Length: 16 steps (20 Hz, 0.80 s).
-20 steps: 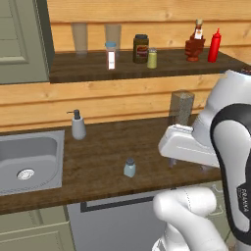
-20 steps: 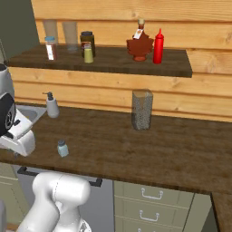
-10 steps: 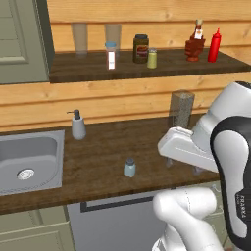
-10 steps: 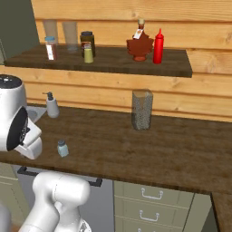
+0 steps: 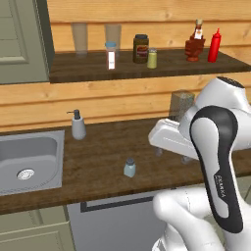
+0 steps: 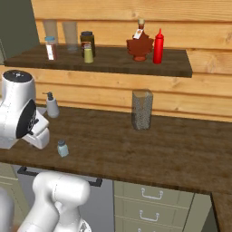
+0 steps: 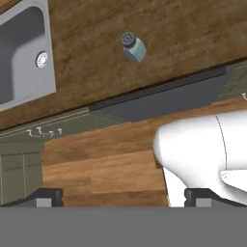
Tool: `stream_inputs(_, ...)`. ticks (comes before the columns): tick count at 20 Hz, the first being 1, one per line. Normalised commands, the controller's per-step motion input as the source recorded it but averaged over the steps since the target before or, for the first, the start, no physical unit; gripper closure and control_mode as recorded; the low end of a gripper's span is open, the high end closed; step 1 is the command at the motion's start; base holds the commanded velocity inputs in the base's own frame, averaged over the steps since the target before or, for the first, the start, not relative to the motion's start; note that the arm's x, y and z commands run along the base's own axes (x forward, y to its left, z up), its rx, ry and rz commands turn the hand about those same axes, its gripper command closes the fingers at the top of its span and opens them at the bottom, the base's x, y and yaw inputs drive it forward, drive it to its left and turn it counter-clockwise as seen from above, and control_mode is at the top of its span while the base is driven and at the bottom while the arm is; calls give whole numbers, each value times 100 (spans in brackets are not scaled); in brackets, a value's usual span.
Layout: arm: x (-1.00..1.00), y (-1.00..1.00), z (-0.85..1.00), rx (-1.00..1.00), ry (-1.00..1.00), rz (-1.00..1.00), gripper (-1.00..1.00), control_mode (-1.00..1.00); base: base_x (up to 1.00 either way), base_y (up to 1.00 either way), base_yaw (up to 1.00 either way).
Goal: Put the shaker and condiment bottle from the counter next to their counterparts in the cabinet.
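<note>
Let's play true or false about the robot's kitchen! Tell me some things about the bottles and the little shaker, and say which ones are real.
1. The red bottle stands on the shelf beside the brown sauce bottle. True.
2. The little blue-grey shaker is up on the shelf. False: it stands on the counter, near the front edge.
3. The claw is holding the shaker. False: it is open and empty, with the shaker away from it.
4. A soap dispenser stands by the sink. True.
5. The yellow shaker lies on its side. False: it stands upright beside a dark jar.
</note>
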Motion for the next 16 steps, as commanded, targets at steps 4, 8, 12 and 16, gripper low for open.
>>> stream_inputs(4, 18, 0, -33, -4, -20, 0, -100, -100, 0, 0, 0)
stream_inputs(8, 9, 0, -46, -18, -47, -2, -100, -100, 0, 0, 0)
stream_inputs(12, 1, 4, -33, -7, -30, -1, -100, -100, 0, 0, 0)
stream_inputs(16, 8, 1, -1, 4, -2, 0, -100, -100, 0, 0, 0)
